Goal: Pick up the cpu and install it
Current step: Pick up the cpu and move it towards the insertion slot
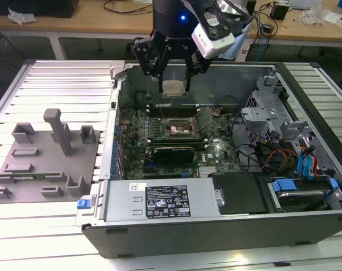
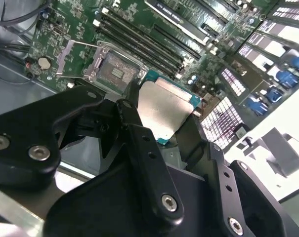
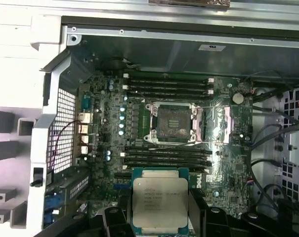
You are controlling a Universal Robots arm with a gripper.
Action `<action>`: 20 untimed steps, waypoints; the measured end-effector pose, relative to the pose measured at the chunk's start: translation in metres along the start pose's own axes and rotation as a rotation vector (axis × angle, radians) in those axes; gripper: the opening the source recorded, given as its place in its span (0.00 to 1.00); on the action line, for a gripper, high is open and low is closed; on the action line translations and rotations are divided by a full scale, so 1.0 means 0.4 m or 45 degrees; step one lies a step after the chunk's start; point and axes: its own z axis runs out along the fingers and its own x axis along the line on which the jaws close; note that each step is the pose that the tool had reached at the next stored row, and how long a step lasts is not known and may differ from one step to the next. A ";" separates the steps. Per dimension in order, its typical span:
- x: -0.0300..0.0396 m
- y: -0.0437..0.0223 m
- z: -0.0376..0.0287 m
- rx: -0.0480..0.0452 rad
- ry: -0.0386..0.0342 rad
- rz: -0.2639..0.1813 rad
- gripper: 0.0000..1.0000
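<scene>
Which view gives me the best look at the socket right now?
The first wrist view: the socket is seen straight on, its frame swung open, nothing in front of it. The second wrist view shows it at a slant, beyond the held cpu. The exterior view shows it from farther off, at an angle.

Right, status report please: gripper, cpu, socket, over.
Black gripper shut on thin square silver-topped cpu. Cpu held over the green motherboard, not seated. Dark square metal-framed socket open, empty.
</scene>
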 end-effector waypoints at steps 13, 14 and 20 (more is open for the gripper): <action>0.000 0.024 0.067 0.002 0.0003 0.000 0.55; 0.000 0.025 0.071 0.002 0.0002 0.000 0.55; 0.000 0.032 0.088 0.002 0.0006 0.000 0.55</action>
